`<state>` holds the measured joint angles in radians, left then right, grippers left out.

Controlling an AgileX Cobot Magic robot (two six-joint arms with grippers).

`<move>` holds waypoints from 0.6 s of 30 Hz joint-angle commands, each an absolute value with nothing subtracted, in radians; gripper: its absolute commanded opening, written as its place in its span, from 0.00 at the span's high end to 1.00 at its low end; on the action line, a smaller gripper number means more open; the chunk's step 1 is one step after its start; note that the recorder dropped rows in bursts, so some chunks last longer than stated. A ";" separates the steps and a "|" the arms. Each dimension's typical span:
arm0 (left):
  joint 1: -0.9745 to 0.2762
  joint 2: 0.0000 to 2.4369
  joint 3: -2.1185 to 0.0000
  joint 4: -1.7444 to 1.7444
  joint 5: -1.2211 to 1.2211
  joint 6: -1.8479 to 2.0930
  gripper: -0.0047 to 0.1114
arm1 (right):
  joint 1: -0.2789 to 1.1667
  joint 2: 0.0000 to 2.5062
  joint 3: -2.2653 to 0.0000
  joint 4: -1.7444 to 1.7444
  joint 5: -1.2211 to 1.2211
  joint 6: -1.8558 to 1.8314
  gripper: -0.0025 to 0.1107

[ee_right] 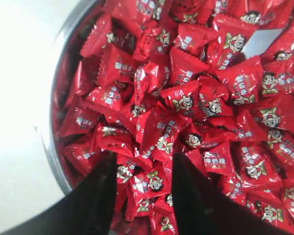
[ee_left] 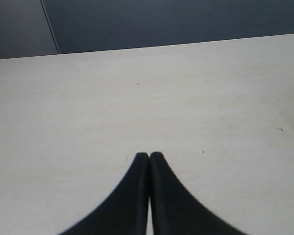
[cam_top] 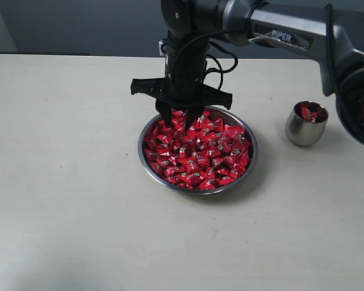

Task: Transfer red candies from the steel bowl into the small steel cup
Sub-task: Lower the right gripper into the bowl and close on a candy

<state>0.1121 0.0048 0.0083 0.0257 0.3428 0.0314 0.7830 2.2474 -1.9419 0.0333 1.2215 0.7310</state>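
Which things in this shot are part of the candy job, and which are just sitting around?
Part of the job:
- red candies, heaped in the steel bowl
- small steel cup, a few candies inside
- right gripper, open, tips down above the candies

Not in use:
- left gripper, shut, above the table
- no loose clutter visible

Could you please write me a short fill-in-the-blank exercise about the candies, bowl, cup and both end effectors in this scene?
1. In the exterior view, the small steel cup stands to the ____ of the steel bowl.
2. The right end effector has its jaws ____ above the red candies.
3. The left end effector is ____ over the table.
4. The cup holds a few ____ candies.
Missing words: right; open; shut; red.
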 commanded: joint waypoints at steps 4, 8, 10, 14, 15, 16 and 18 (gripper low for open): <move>0.108 0.000 0.000 0.027 0.334 0.029 0.96 | 0.769 2.284 -1.940 0.105 1.221 0.784 0.65; 0.108 0.000 0.000 0.027 0.334 0.029 0.96 | 0.769 2.320 -1.956 0.114 1.221 0.797 0.65; 0.108 0.000 0.000 0.027 0.334 0.029 0.96 | 0.769 2.326 -1.975 0.118 1.221 0.797 0.65; 0.108 0.000 0.000 0.027 0.334 0.029 0.96 | 0.768 2.330 -2.016 0.086 1.221 0.810 0.65; 0.108 0.000 0.000 0.027 0.334 0.029 0.96 | 0.767 2.330 -2.019 0.083 1.221 0.811 0.65; 0.108 0.000 0.000 0.027 0.334 0.029 0.96 | 0.764 2.330 -2.019 0.086 1.221 0.811 0.65; 0.108 0.000 0.000 0.027 0.334 0.029 0.96 | 0.758 2.332 -2.017 0.105 1.221 0.811 0.65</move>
<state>0.1121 0.0048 0.0083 0.0257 0.3428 0.0314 0.7699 2.3333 -2.0115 0.1042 1.2195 0.8079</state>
